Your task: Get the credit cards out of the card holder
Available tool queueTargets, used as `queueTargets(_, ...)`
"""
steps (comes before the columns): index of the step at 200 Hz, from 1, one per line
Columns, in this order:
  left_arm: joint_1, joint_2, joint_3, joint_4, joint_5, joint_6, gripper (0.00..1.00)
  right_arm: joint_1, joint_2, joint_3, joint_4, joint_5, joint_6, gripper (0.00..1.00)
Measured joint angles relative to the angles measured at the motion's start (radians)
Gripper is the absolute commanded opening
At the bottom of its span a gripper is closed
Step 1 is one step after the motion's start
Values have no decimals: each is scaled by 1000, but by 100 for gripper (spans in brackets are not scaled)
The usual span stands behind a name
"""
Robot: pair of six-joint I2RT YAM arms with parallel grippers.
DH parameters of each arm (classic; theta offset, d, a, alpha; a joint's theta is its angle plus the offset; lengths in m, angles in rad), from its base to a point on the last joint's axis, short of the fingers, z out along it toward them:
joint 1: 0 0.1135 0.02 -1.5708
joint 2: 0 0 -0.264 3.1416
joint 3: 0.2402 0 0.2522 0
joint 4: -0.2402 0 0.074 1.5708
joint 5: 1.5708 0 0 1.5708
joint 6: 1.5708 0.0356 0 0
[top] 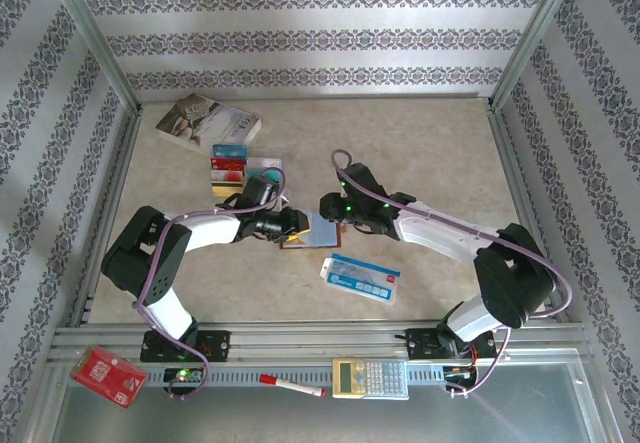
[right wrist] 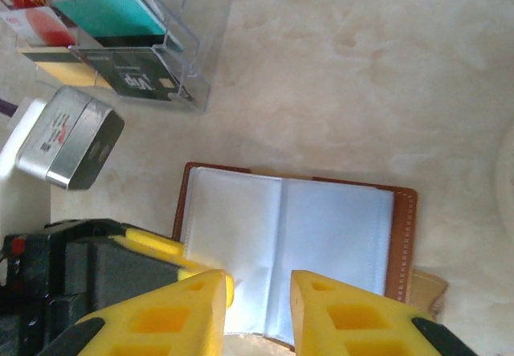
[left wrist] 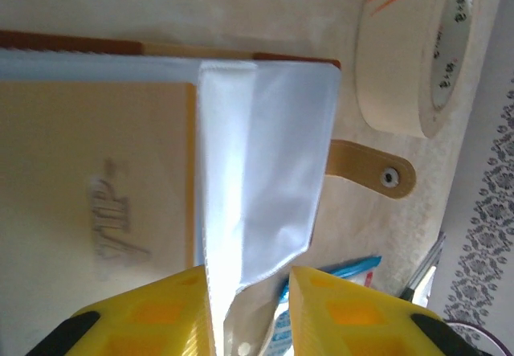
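The left claw, its yellow fingers slightly apart, straddles a loose clear plastic sleeve of the reddish-brown leather card holder, which lies open flat on the bench. A pale gold VIP card sits pocketed just beside that claw, further into the holder. The right claw, also slightly apart and gripping nothing, hovers at the holder's middle fold. I'd judge the left arm nearer the card.
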Motion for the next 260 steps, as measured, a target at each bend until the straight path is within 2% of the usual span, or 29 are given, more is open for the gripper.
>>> queueTargets(48, -48, 19, 35, 55, 12, -18, 38, -24, -39, -58, 22, 23, 23, 36)
queueTargets(108, -50, 56, 95, 49, 17, -4, 43, -28, -40, -66, 37, 22, 29, 39)
queueTargets(136, -34, 3, 83, 9, -14, 18, 45, -28, -36, -65, 51, -11, 30, 41)
queueTargets(162, 23, -100, 30, -17, -58, 34, 46, -26, 32, -34, 69, -93, 31, 43)
queueTargets(190, 77, -145, -22, -51, -112, 36, 42, 4, 149, 12, 100, -171, 64, 40)
queueTargets(217, 82, -143, -53, -83, -137, 35, 34, 30, 225, 24, 123, -205, 119, 31)
queueTargets(260, 82, -116, -53, -87, -150, 34, 25, 31, 280, 31, 142, -216, 174, 25)
